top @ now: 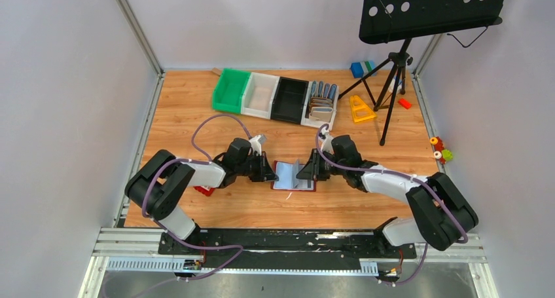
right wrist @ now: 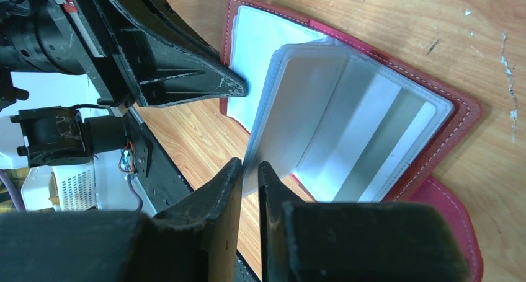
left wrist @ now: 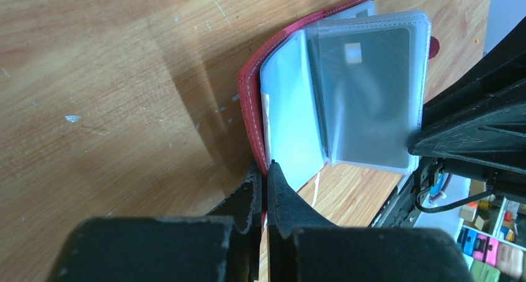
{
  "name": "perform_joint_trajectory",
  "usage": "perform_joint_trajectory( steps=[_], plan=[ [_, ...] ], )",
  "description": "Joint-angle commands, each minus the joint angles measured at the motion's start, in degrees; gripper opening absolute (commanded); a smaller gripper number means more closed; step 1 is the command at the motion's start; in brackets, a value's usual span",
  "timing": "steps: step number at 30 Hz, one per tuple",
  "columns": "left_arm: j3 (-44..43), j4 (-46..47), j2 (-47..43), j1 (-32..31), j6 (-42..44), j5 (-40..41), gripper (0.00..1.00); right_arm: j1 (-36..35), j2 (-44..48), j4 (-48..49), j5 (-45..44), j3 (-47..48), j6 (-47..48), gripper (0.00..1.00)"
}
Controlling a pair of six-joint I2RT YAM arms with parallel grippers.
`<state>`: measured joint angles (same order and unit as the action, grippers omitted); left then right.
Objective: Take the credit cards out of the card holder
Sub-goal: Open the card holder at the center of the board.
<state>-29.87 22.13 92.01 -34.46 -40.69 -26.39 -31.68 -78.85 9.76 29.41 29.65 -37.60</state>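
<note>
The card holder [top: 293, 179] lies open on the wood between my two grippers, its maroon cover [left wrist: 250, 90] down. My left gripper [left wrist: 265, 170] is shut on the left edge of the cover [right wrist: 459, 118]. A stack of clear sleeve pages [right wrist: 298, 108] stands up from the spine. My right gripper [right wrist: 249, 168] is partly open around the lower corner of that stack. A pale silvery grey credit card [left wrist: 372, 90] shows through the sleeves, and another grey one [right wrist: 378, 139] lies in the page underneath. In the top view the left gripper [top: 269, 173] and right gripper [top: 306, 172] face each other.
Green [top: 230, 92], white [top: 260, 95] and black [top: 290, 99] bins and a tray of upright wallets [top: 321, 103] line the back. A music stand tripod [top: 393, 82] and yellow triangle [top: 360, 108] stand at back right. A flat red piece [top: 204, 190] lies under the left arm.
</note>
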Motion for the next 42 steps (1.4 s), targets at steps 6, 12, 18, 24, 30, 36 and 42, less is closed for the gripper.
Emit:
perform_joint_trajectory(
  steps=[6,12,18,24,30,36,42],
  plan=[
    [-0.5,-3.6,-1.6,-0.2,0.8,0.6,0.00,-2.8,-3.4,-3.1,-2.9,4.5,2.6,0.31],
    [-0.9,-5.2,-2.7,-0.2,1.2,0.8,0.00,-3.1,-3.7,-4.4,-4.9,5.5,2.4,0.45],
    [-1.0,-6.1,-3.7,-0.3,1.5,1.1,0.00,-3.8,-2.3,-6.3,-7.3,5.6,3.2,0.73],
    [-1.1,-6.8,-4.8,-0.4,1.5,1.1,0.00,-3.9,-0.5,-6.8,-8.0,4.9,3.6,0.88],
    [-1.6,-7.8,-5.7,-1.0,1.4,1.2,0.00,-3.9,1.0,-10.4,-11.1,5.2,4.9,0.86],
    [-1.8,-8.8,-9.0,-1.1,0.6,0.4,0.00,-3.9,6.2,-17.2,-17.5,4.6,7.2,0.85],
    [-3.5,-13.8,-13.2,-1.4,1.4,0.6,0.00,-4.0,12.1,-16.1,-16.0,2.1,7.8,0.67]
  ],
)
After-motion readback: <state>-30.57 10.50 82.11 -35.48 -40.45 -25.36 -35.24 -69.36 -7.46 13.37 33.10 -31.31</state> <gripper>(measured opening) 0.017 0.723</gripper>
